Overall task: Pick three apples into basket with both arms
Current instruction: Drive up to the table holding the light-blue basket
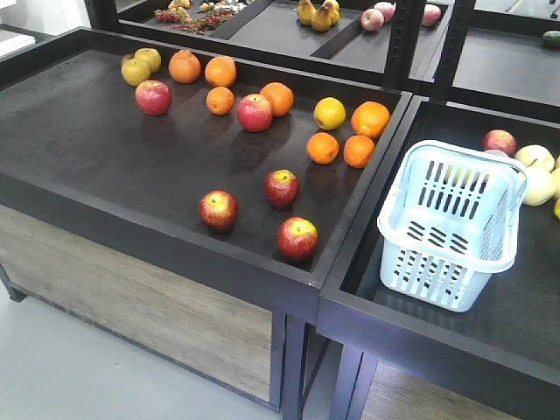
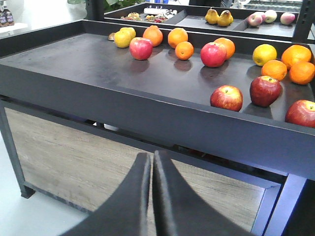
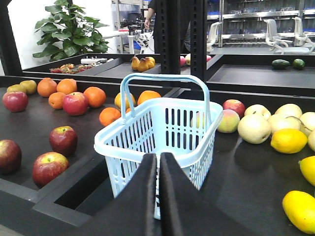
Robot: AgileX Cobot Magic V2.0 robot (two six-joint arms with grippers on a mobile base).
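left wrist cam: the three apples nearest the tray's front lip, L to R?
yellow-flecked red apple → dark-red apple, set slightly farther back → red apple at the right frame edge, nearest the tray lip and partly cut off.

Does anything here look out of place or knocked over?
Nothing is spilled or damaged. Only the basket looks a little askew: it sits turned at an angle to the edges of its tray, not square with them.
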